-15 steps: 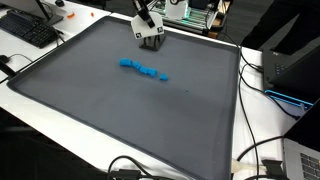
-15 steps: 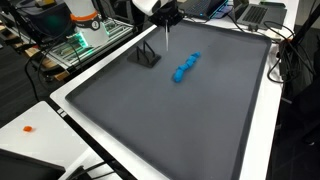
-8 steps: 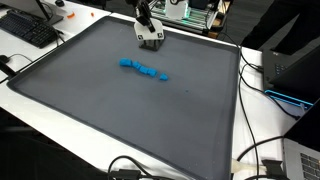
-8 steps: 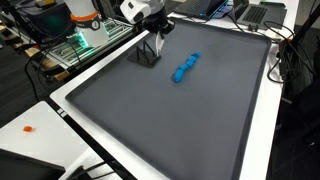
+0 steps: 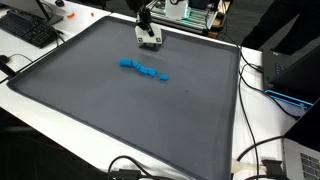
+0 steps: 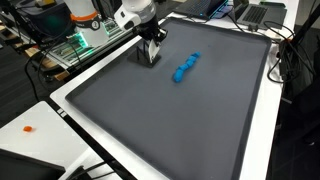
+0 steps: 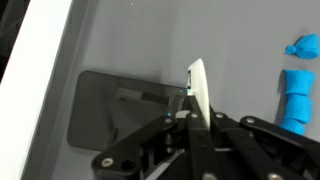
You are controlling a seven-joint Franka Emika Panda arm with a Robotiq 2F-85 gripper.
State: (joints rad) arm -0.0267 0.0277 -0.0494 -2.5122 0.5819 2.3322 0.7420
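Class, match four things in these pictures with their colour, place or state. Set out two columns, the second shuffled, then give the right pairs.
1 chain of blocks
2 keyboard
3 fingers
4 small piece

A shut on a thin white plate
B orange, on the white table
C blue, in a row in the middle of the mat
D black, beyond a corner of the mat

Pairs: 1-C, 2-D, 3-A, 4-B

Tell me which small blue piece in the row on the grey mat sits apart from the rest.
The end blue piece; a small gap separates it from the touching chain.
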